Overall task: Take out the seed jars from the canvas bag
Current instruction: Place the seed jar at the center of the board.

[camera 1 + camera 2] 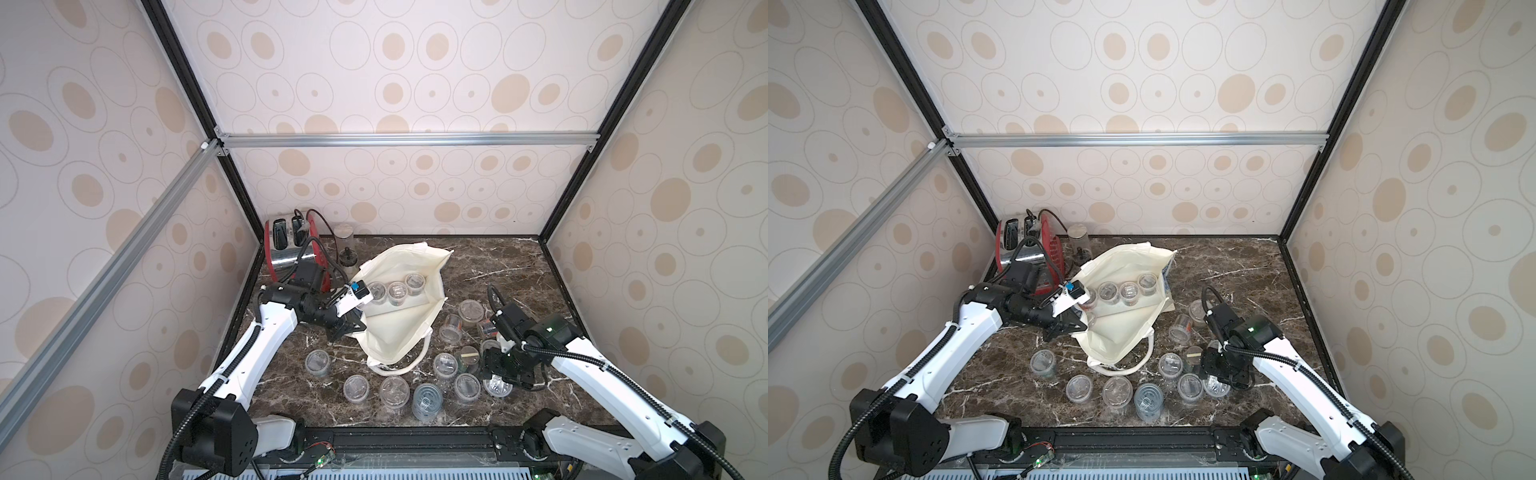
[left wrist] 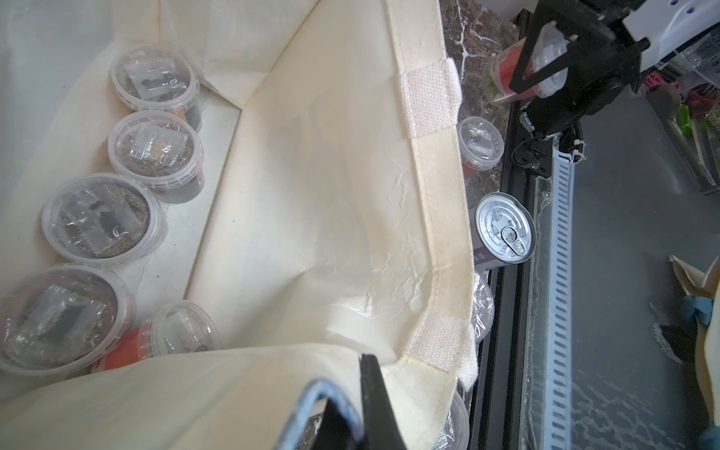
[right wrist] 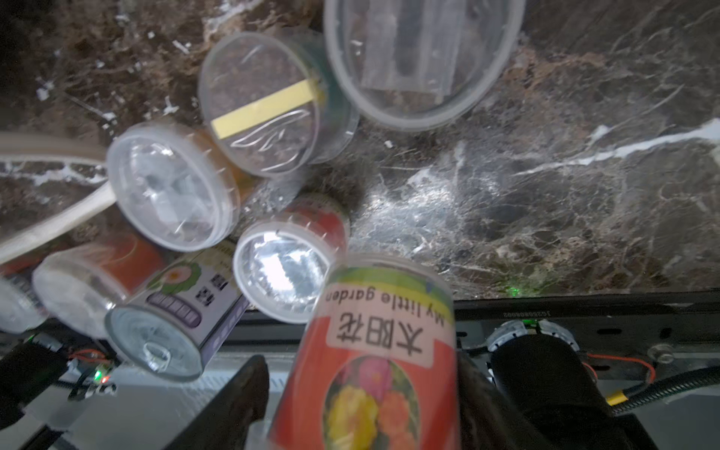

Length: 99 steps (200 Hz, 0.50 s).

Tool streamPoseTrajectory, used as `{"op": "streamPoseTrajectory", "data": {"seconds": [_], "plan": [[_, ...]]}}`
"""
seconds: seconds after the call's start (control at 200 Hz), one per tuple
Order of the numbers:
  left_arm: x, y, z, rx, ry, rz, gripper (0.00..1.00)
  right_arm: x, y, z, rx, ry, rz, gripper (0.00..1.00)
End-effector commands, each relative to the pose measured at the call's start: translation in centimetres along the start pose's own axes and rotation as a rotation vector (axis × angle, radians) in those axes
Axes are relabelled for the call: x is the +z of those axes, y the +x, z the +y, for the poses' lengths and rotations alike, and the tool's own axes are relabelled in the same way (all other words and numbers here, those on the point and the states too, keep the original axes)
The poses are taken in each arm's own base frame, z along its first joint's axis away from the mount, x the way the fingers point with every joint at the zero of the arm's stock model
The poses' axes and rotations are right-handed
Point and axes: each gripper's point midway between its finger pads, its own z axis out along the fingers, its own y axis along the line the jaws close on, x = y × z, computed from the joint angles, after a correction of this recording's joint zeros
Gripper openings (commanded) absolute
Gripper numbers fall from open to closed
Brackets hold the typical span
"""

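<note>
Progress approx. two-thirds: roughly ten seed jars (image 1: 394, 390) are stood on counter (image 1: 519, 270); five more are left in canvas bag (image 1: 399, 332), its rim pinched open by left end effector (image 1: 356, 323). Red-labelled jar (image 3: 374, 350) is clamped by right end effector (image 1: 503, 372) nr counter's front edge.

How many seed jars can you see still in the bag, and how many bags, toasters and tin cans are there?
Canvas bag: 1
Seed jars showing inside it: 5
Toaster: 1
Tin can: 1
Total: 8
</note>
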Motion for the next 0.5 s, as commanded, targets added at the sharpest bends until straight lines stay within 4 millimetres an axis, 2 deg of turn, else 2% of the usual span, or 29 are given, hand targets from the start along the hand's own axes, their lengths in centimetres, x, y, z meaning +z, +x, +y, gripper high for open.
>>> {"op": "streamPoseTrajectory", "data": {"seconds": [0.0,0.125,0.21,0.32,0.49], "plan": [[-0.3,0.1,-0.9,0.051,0.010,-0.006,0.00,2.2,-1.6,-0.3,0.091,-0.009,-0.054,0.72],[-0.4,0.3,-1.1,0.050,0.002,0.001,0.00,5.6,-1.3,-1.1,0.125,0.003,-0.011,0.73],[-0.5,0.5,-1.4,0.056,0.013,0.000,0.00,6.7,-0.8,-1.6,0.130,0.024,0.023,0.76],[-0.4,0.6,-1.4,0.056,0.013,0.003,0.00,6.0,-1.1,-2.2,0.113,0.068,0.009,0.83],[-0.5,0.4,-1.5,0.059,0.020,-0.002,0.00,3.8,-2.1,-2.4,0.097,0.081,-0.066,0.84]]}}
